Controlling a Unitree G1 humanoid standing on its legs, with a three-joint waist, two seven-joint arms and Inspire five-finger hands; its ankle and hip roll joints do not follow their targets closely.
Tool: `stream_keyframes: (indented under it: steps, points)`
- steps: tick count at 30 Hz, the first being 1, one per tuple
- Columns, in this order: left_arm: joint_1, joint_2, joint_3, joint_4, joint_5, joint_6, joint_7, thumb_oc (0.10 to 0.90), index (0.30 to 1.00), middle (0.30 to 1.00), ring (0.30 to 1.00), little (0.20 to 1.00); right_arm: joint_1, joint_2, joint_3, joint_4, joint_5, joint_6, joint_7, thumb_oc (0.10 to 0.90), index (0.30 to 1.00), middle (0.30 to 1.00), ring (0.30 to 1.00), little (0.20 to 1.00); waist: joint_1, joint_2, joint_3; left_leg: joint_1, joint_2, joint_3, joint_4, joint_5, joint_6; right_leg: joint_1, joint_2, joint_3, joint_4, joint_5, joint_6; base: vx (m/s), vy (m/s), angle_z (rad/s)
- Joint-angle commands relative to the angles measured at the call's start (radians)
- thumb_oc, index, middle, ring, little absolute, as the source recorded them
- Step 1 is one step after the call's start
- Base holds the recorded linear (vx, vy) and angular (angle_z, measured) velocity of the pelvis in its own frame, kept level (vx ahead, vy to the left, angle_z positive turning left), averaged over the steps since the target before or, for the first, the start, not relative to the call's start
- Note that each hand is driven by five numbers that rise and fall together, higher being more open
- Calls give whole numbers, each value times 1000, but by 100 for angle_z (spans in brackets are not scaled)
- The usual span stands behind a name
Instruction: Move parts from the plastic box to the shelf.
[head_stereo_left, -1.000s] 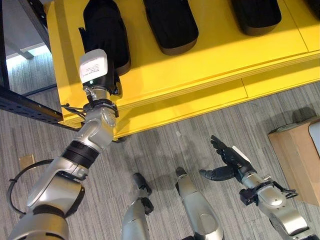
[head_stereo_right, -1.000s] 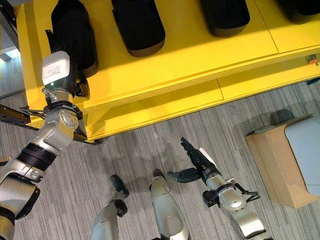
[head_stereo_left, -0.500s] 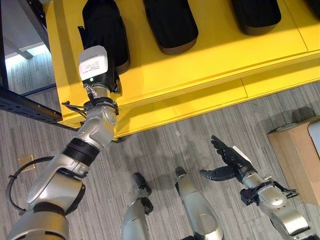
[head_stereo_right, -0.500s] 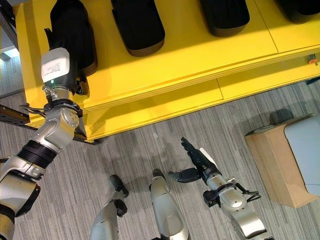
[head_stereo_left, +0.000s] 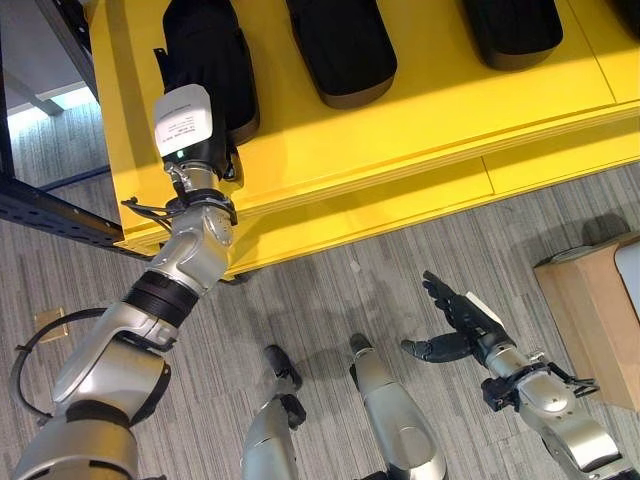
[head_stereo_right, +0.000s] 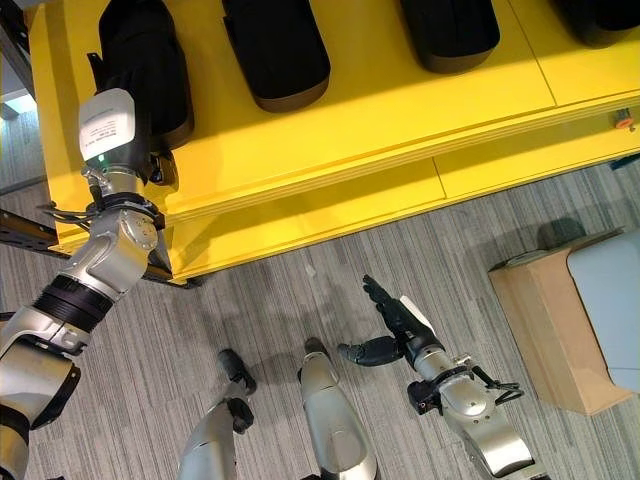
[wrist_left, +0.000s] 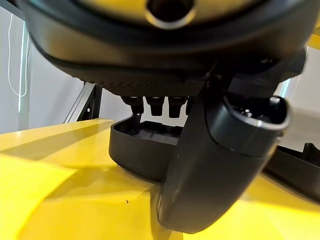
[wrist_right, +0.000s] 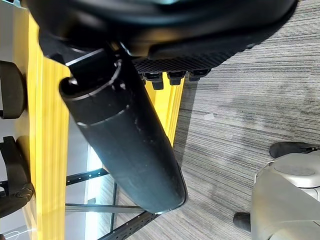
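Over the past second the left arm has crept a little farther up onto the yellow shelf (head_stereo_left: 420, 120), and the leftmost black part has shifted slightly with it, while everything else keeps its place. Nearest the onlooker, the right hand (head_stereo_left: 452, 322) hangs low over the grey carpeted floor (head_stereo_left: 330, 290), fingers spread and thumb out, carrying nothing. Off to the robot's right stands a brown cardboard box (head_stereo_left: 590, 320) with a pale grey liner showing at its edge; whether this is the plastic box of the task cannot be told, and its contents are out of sight. Farther off, the left hand (wrist_left: 220, 150) reaches over the shelf's front edge to the leftmost black part (head_stereo_left: 205, 50). Its wrist view shows the thumb standing just before that part's dark rim, with the fingertips above it; the fingers are open, not closed on the part. Beyond, a second black part (head_stereo_left: 340, 45) and a third (head_stereo_left: 510, 30) lie in a row on the shelf. By the look of it, several parts are delivered, and this one is being settled or let go.
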Motion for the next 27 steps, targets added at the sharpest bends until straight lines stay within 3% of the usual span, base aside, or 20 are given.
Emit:
stream_keyframes:
  steps: [1,11,19,27]
  points:
    - [-123,75,1,42,37,-23,75,900,1000,1000,1000,1000,-24,-1,-35,-93,32,-74,-20,900,1000,1000,1000,1000,-46,-29,-11,43,26,-23,100,-186,1,29,-19,-67,-63,2,-13,0,0,0]
    - [-127,77,11,26,49,-54,137,900,1000,1000,1000,1000,-20,5,-25,-93,30,-76,-26,900,1000,1000,1000,1000,-43,-30,-12,40,26,-26,107,-191,3,29,-18,-66,-58,0,-13,0,0,0]
    - [-120,93,22,-6,70,-90,249,900,1000,1000,1000,1000,-14,3,-15,-93,35,-84,-35,900,1000,1000,1000,1000,-38,-33,-14,39,27,-28,106,-191,4,32,-19,-67,-59,-2,-16,0,0,0]
    - [-115,94,60,-36,74,-192,379,900,1000,1000,1000,1000,-1,11,0,-85,39,-106,-51,900,1000,1000,1000,1000,-31,-39,-17,30,26,-36,110,-190,7,29,-17,-69,-57,-3,-18,-3,-14,0]
